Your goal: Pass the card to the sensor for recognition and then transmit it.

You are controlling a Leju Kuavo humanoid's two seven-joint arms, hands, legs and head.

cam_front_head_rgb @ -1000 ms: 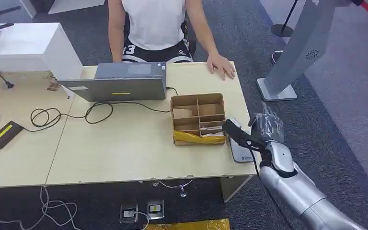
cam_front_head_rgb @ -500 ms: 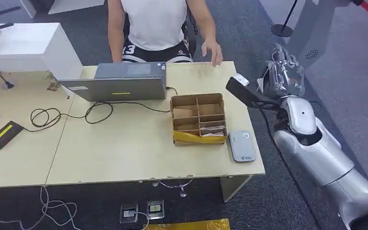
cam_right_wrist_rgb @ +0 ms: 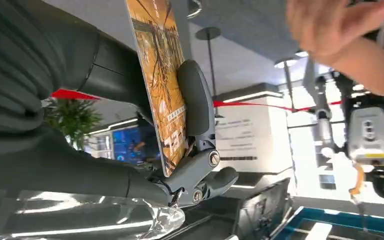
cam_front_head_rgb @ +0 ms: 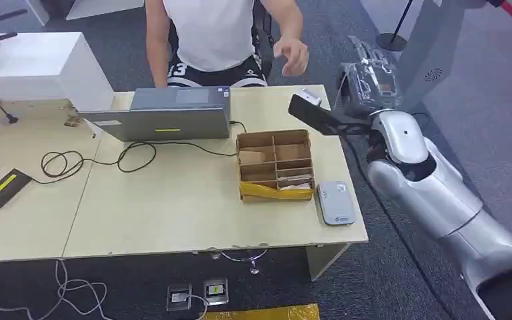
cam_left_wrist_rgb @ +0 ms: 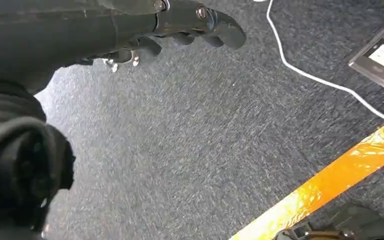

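My right hand (cam_front_head_rgb: 371,72), wrapped in clear film, is raised over the table's far right corner. It pinches an orange printed card (cam_right_wrist_rgb: 161,75) between thumb and fingers (cam_right_wrist_rgb: 196,100), with the card standing on edge. A person's open hand (cam_front_head_rgb: 293,55) hovers just beyond it, also seen close to the card as the person's hand (cam_right_wrist_rgb: 332,30). The sensor, a flat grey card reader (cam_front_head_rgb: 335,203), lies on the table near its front right corner, well in front of my hand. My left hand (cam_left_wrist_rgb: 180,27) hangs over grey carpet, fingers loosely apart and holding nothing.
A cardboard divider box (cam_front_head_rgb: 276,165) sits left of the reader. A laptop (cam_front_head_rgb: 163,115) with cables stands at the back, the seated person behind it. The wooden table (cam_front_head_rgb: 173,207) ends just right of the reader. A grey stand base (cam_front_head_rgb: 387,123) sits on the floor at right.
My right arm has lifted the card from above the reader and swung it to the table's far side. The person's hand left the tabletop and rose toward the card.
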